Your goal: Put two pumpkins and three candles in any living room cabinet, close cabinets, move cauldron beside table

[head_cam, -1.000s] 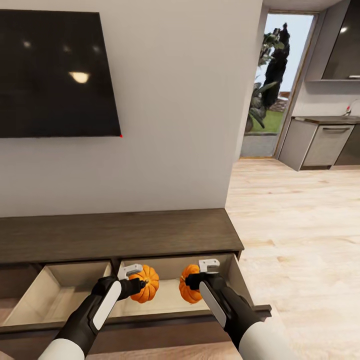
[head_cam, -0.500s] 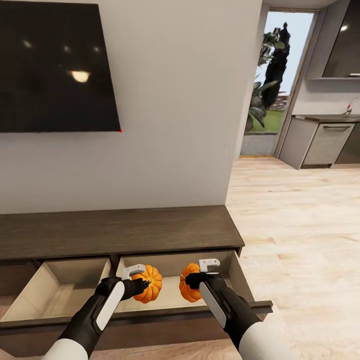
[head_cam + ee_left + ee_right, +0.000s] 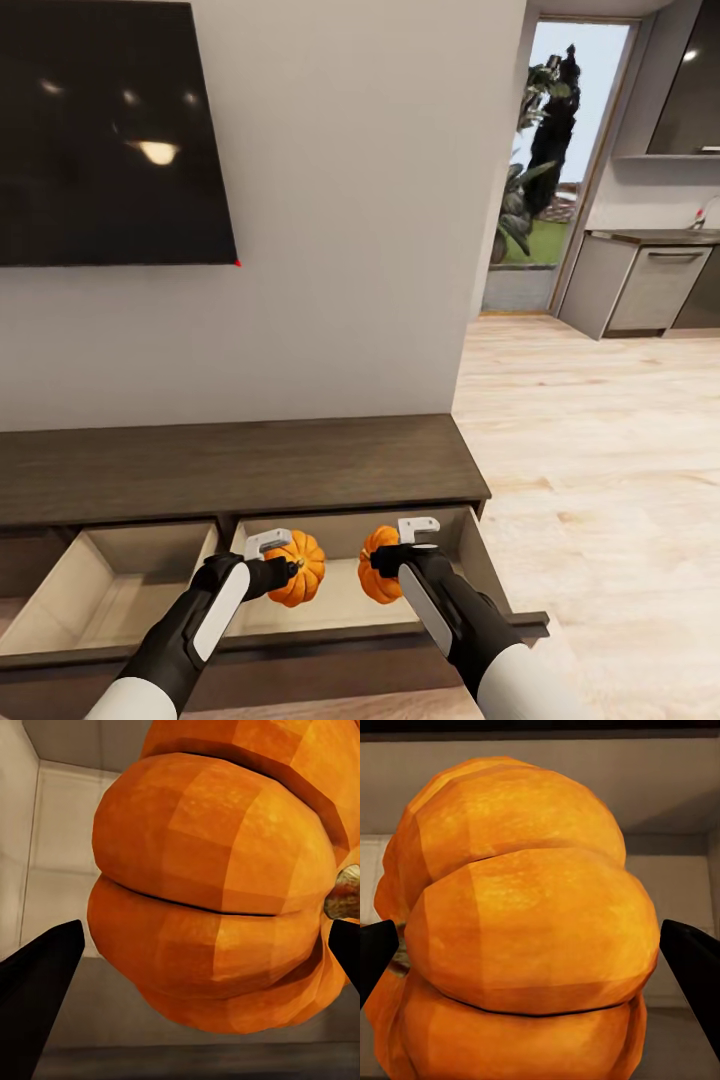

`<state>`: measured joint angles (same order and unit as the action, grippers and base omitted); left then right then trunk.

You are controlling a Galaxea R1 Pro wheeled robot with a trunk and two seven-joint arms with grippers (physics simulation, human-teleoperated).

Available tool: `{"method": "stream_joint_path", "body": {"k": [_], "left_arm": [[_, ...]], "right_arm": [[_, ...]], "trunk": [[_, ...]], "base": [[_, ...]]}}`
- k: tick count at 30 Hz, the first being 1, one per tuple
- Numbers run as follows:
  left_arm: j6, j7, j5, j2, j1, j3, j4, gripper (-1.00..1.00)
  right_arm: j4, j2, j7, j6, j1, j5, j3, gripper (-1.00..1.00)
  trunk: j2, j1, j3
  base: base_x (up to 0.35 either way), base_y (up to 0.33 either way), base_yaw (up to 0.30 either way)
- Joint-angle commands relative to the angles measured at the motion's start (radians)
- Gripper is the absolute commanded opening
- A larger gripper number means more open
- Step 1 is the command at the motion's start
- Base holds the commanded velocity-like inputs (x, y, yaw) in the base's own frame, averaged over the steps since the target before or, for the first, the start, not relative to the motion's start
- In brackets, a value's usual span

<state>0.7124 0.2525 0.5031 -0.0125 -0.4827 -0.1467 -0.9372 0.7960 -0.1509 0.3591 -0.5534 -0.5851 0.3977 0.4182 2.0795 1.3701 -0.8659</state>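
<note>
Pumpkins up front, one per claw! Left claw [image 3: 283,568] pinches the left pumpkin [image 3: 300,567] by its sides, and the right claw [image 3: 385,562] pinches the right pumpkin [image 3: 380,566] the same way. Both hang side by side, slightly apart, over the pale inside of the right-hand open drawer [image 3: 345,605]. Beside it, another drawer [image 3: 110,585] stands open too. Behind runs the cabinet [image 3: 240,465] top, and above it the TV [image 3: 105,135] on the wall.

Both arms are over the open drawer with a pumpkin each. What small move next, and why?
Probably lower both a little, then open: the left gripper and right gripper each hold a ribbed orange pumpkin above the right-hand open drawer's pale interior of the dark-brown wood cabinet.
</note>
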Motion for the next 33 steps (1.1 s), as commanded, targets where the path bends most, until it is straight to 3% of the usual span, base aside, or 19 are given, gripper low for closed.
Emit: {"method": "stream_joint_path", "body": {"k": [1, 14, 33], "left_arm": [[0.002, 0.010, 0.011, 0.000, -0.001, -0.002, -0.001, -1.00], [0.002, 0.010, 0.011, 0.001, -0.001, -0.002, -0.007, -1.00], [-0.021, 0.028, 0.005, 0.000, 0.000, -0.001, -0.011, -1.00]], "right_arm": [[0.001, 0.001, 0.010, -0.002, -0.001, 0.010, 0.004, -1.00], [0.000, 0.001, 0.010, -0.002, -0.001, 0.010, 0.004, -1.00], [0.001, 0.001, 0.015, 0.016, -0.001, -0.002, 0.004, -1.00]], "trunk": [[0.000, 0.000, -0.001], [0.000, 0.000, -0.001], [0.133, 0.073, -0.060]], "base": [[0.016, -0.004, 0.000], [0.034, -0.014, 0.000], [0.000, 0.000, 0.000]]}}
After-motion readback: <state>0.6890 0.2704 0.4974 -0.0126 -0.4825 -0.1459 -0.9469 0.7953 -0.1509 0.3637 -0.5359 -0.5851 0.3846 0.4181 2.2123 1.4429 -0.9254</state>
